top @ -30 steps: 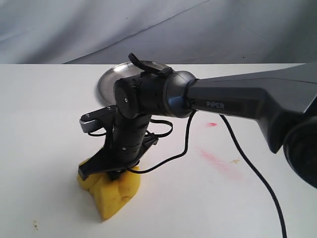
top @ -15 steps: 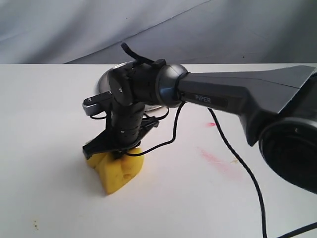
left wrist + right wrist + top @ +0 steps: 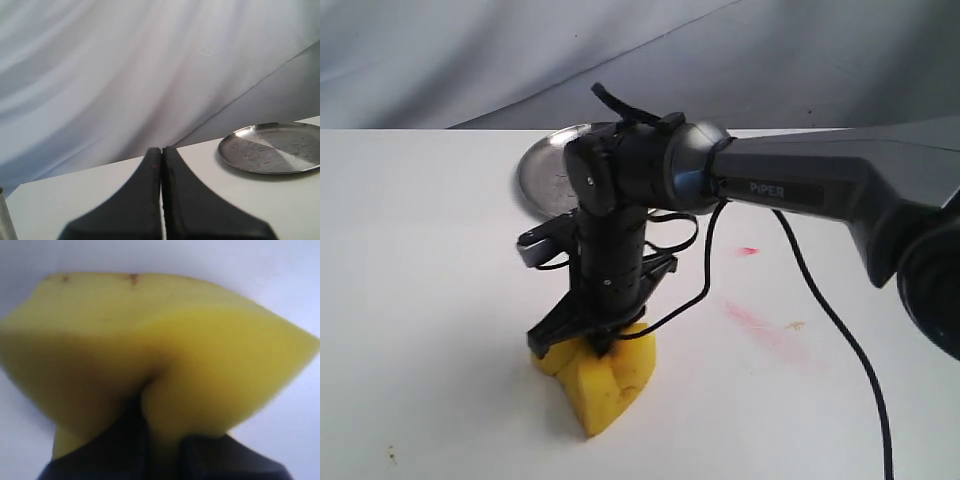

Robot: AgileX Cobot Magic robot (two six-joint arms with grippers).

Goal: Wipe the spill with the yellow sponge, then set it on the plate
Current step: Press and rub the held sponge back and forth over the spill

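Item: yellow sponge, thick foam block, creased and squeezed, lower edge down on white table, toward front of exterior view. Right gripper: pointing downward, fingers clamped on upper part of yellow sponge, foam bulging around them. Left gripper: fingers pressed together, nothing between, held above table. Plate: round, silver, scuffed centre, behind yellow sponge and well apart from it. Pink-red smear: on table, right of yellow sponge, not touching.

A white table (pink-smeared) fronts draped grey cloth.
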